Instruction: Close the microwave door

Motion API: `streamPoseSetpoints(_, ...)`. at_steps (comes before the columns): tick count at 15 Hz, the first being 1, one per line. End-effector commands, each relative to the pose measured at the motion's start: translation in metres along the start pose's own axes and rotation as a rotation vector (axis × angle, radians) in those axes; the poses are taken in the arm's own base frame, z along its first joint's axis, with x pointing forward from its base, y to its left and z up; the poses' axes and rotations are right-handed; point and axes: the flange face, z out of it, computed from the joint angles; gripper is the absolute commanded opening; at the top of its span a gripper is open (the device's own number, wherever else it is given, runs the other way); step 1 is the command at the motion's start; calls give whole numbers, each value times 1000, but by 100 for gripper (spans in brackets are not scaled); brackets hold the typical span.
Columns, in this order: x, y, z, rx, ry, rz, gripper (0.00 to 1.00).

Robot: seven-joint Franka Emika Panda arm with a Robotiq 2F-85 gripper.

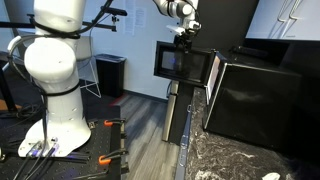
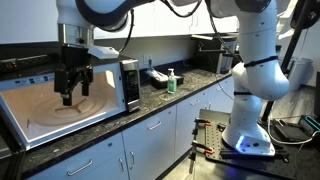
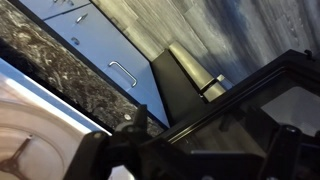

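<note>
The microwave (image 2: 20, 100) stands on the counter with its beige cavity open; in an exterior view it is a matte black box (image 1: 252, 95). The microwave door (image 2: 130, 85), black-framed with dark glass, is swung wide open and sticks out over the counter's edge; it also shows in an exterior view (image 1: 181, 62). My gripper (image 2: 76, 92) hangs in front of the cavity, beside the door, fingers apart and empty. It sits just above the door's top edge (image 1: 183, 38). In the wrist view the door's top edge and glass (image 3: 250, 110) lie close under my blurred fingers (image 3: 190, 165).
The granite counter (image 2: 150, 105) runs over white cabinets with handles (image 3: 125, 72). A green soap bottle (image 2: 171, 82) stands to the right of the microwave. The robot's white base (image 1: 55, 90) stands on a black table, with a black bin (image 1: 110, 72) behind it. A tall black panel (image 1: 225, 22) rises behind the microwave.
</note>
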Motion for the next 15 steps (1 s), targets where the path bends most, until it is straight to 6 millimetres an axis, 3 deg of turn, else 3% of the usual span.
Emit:
streamPoseSetpoints(1, 36, -39, 11, 55, 33, -62, 100)
streamPoseSetpoints(6, 57, -86, 26, 86, 39, -209, 100)
streamPoseSetpoints(7, 46, -76, 26, 80, 42, -148, 100)
streamPoseSetpoints(12, 48, -74, 35, 93, 41, -148, 100)
streamPoseSetpoints(15, 63, -77, 39, 156, 99, -145, 100)
